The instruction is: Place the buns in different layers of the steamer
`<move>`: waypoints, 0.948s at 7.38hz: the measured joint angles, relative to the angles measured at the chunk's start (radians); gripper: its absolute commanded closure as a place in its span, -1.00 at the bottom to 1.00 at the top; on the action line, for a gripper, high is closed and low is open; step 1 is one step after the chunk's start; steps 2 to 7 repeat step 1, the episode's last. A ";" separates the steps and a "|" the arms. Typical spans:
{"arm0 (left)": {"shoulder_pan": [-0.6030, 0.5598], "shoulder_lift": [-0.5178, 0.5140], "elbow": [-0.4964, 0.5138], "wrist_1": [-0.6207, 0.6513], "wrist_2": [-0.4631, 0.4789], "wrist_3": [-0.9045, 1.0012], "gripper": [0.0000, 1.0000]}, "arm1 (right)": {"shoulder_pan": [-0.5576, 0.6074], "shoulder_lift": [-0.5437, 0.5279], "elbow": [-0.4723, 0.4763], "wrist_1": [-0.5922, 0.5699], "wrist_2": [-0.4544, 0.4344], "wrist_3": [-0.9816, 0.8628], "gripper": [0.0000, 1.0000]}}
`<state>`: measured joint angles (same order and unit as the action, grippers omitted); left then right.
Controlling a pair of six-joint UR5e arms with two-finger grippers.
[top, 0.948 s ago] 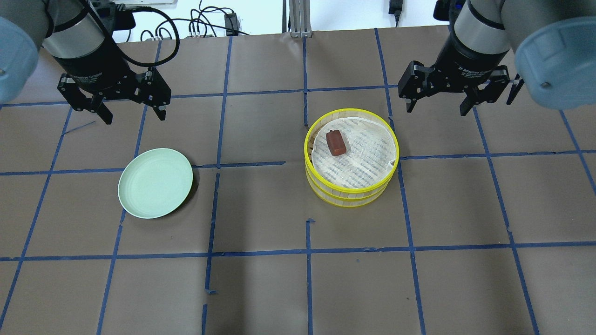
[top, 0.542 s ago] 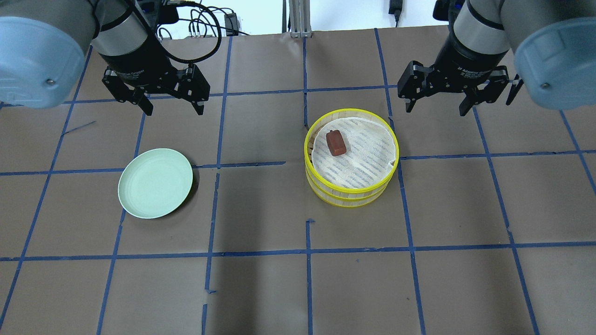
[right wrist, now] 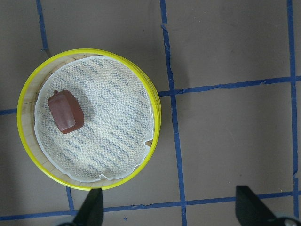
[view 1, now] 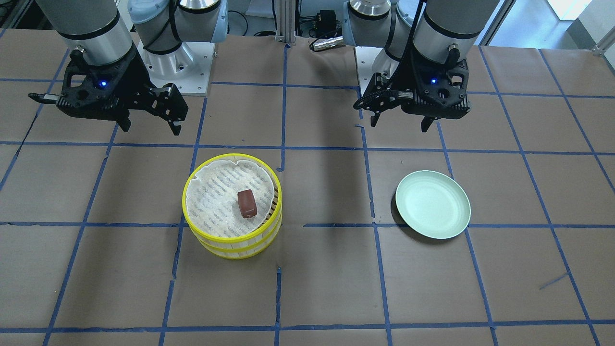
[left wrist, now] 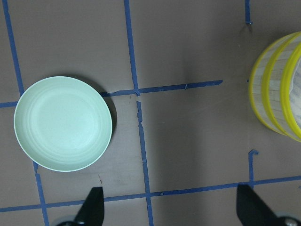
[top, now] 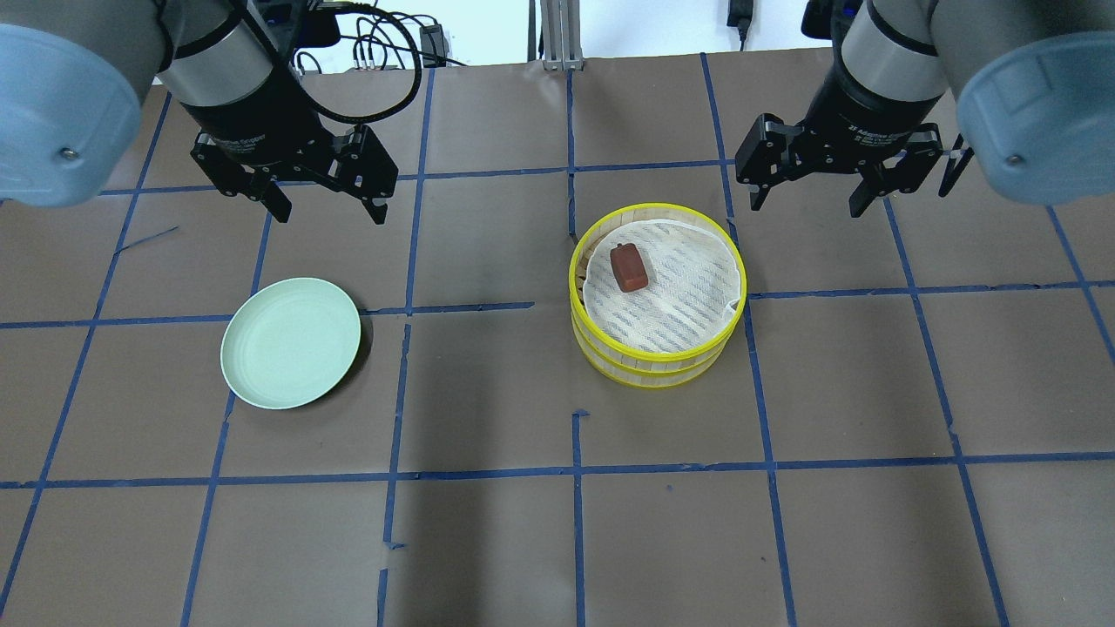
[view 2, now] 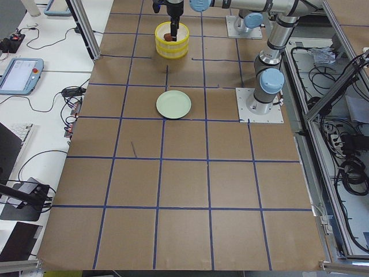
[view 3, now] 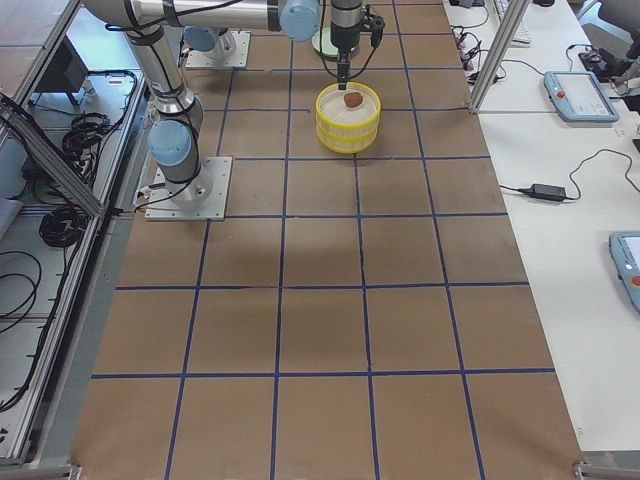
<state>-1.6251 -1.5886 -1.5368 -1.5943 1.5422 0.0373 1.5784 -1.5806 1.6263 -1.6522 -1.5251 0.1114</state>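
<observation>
Two yellow-rimmed bamboo steamer layers (top: 655, 355) stand stacked, also in the front view (view 1: 230, 238) and the right wrist view (right wrist: 158, 111). The dark reddish-brown bun (top: 629, 267) lies on the white liner of the top layer, also in the front view (view 1: 247, 203) and the right wrist view (right wrist: 66, 112). The white bun is not in view. My left gripper (top: 329, 209) is open and empty, high above the table beyond the plate. My right gripper (top: 807, 205) is open and empty, up and to the right of the stack.
An empty pale green plate (top: 290, 342) lies on the left half of the brown, blue-taped table, also in the left wrist view (left wrist: 62, 123). The stack's side wall (left wrist: 270, 94) shows at the right edge of that view. Cables lie past the table's far edge.
My left gripper has moved to the right, towards the table's middle, still open. My right gripper has hardly moved. Bun, stack and plate have not moved.
</observation>
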 measured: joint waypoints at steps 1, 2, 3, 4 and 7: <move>0.000 0.000 -0.004 -0.002 0.001 -0.004 -1.00 | 0.000 0.000 -0.002 0.000 0.001 -0.001 -0.99; 0.000 0.000 -0.004 -0.002 0.001 -0.004 -1.00 | 0.000 0.000 -0.002 0.000 0.001 -0.001 -0.99; 0.000 0.000 -0.004 -0.002 0.001 -0.004 -1.00 | 0.000 0.000 -0.002 0.000 0.001 -0.001 -0.99; 0.000 0.000 -0.004 -0.002 0.001 -0.004 -1.00 | 0.000 0.000 -0.002 0.000 0.001 -0.001 -0.99; 0.000 0.000 -0.004 -0.002 0.001 -0.004 -1.00 | 0.000 0.000 -0.002 0.000 0.001 -0.001 -0.99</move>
